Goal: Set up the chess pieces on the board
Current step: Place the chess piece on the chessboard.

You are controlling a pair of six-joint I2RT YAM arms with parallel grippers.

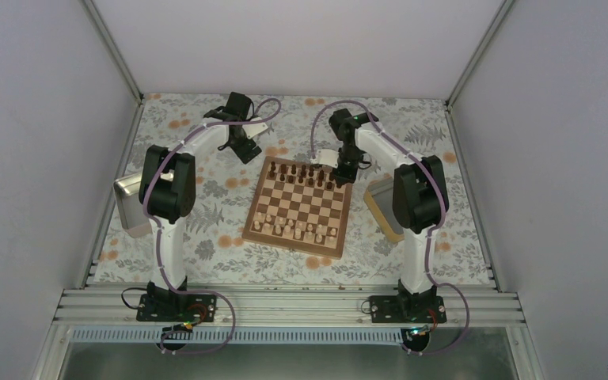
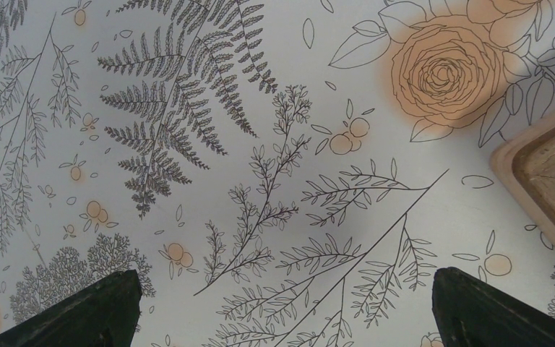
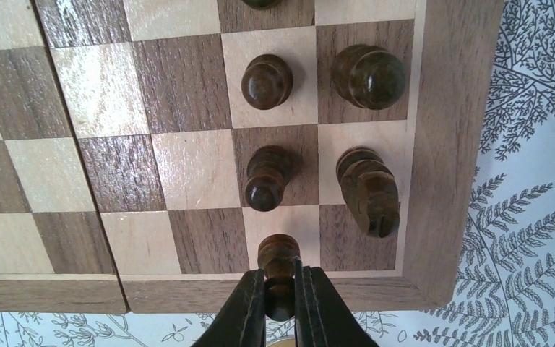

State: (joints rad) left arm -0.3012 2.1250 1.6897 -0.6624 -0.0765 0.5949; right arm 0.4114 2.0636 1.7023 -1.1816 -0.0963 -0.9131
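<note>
a: leftmost first. left gripper [image 2: 282, 318]?
b: released, with fingers [image 2: 79, 311] spread wide and nothing between. hangs over the bare floral cloth [image 2: 209, 144], just off the board's upper left corner in the top view. probably parked there to stay out of the other arm's reach.
a: and mid-frame?
b: the board [image 1: 301, 204], set at an angle on the cloth. dark chess pieces [image 1: 305, 172] in two rows along its upper edge, pale chessmen [image 1: 297, 229] along the lower edge. looks nearly filled on both sides.
a: then the right?
b: right gripper [image 3: 280, 289], clenched on a dark pawn [image 3: 278, 253], low centre of the wrist view. pinched at its upper part with the base down, likely for a flat, upright landing. poised over the light square next to the corner square, in line with two more pawns [image 3: 264, 177] higher in the frame, so apparently closing out that row. knight [image 3: 367, 191] to the right, leaning toward the dark corner square, seemingly vacant.
a: touching the wood?
b: cannot tell from here.
</note>
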